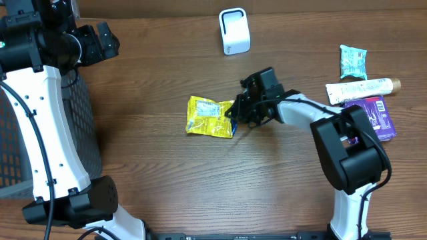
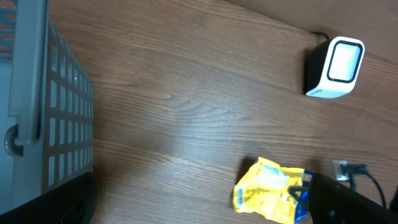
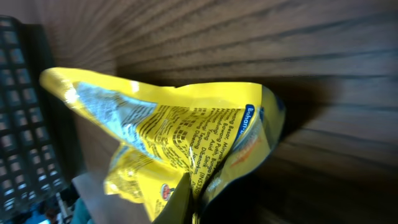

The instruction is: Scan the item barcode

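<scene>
Yellow snack packet (image 1: 210, 117) — bears fine black print and a blue strip with white lettering, too small to read. Lies on brown wood-grain table (image 1: 167, 180), nearer the robot than the white scanner (image 1: 234, 31), long axis left–right. Right edge pinched by right gripper (image 1: 235, 115); left gripper (image 1: 107, 41) spread, empty, far left of scanner.

On the yellow packet (image 3: 180, 137) we read only "Bahan" near its edge. The black print beside it is too small for us.
</scene>
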Robot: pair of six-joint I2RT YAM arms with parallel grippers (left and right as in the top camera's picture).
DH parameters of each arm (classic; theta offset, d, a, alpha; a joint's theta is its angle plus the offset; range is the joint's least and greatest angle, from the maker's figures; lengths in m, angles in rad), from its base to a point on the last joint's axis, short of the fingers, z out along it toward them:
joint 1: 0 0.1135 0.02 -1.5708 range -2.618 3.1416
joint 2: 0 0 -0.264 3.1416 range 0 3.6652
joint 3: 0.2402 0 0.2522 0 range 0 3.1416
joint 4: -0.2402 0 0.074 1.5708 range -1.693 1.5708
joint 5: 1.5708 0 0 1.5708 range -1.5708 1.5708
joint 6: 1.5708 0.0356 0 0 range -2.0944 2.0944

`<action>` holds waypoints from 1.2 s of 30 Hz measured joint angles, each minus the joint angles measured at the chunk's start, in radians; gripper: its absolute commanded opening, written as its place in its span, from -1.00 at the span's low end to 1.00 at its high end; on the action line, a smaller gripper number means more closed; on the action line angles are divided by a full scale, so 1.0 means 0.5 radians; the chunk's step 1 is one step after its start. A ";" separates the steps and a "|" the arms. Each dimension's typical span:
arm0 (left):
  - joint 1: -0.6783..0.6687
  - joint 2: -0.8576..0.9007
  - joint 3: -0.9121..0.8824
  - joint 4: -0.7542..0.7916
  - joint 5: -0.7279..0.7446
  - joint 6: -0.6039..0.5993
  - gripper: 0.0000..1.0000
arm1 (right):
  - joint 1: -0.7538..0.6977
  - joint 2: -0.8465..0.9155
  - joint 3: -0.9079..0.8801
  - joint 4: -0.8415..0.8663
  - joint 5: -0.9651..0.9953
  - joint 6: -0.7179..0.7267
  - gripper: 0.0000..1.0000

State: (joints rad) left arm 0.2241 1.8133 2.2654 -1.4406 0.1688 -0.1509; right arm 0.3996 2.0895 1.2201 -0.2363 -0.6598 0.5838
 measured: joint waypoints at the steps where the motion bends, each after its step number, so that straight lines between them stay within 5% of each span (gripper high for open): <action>1: 0.000 0.000 0.000 0.000 0.000 -0.001 0.99 | -0.016 -0.014 -0.005 -0.002 -0.024 -0.011 -0.93; 20: 0.000 0.000 0.000 0.000 0.000 -0.001 0.99 | -0.110 -0.436 -0.021 0.059 -0.319 -0.099 -0.93; 36: 0.000 0.000 0.000 0.000 0.000 -0.001 0.99 | -0.383 -0.436 -0.003 0.340 -1.173 -0.512 -0.93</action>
State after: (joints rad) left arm 0.2241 1.8133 2.2654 -1.4406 0.1688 -0.1513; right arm 0.2081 1.8717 1.2186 -0.0662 -1.2465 0.3279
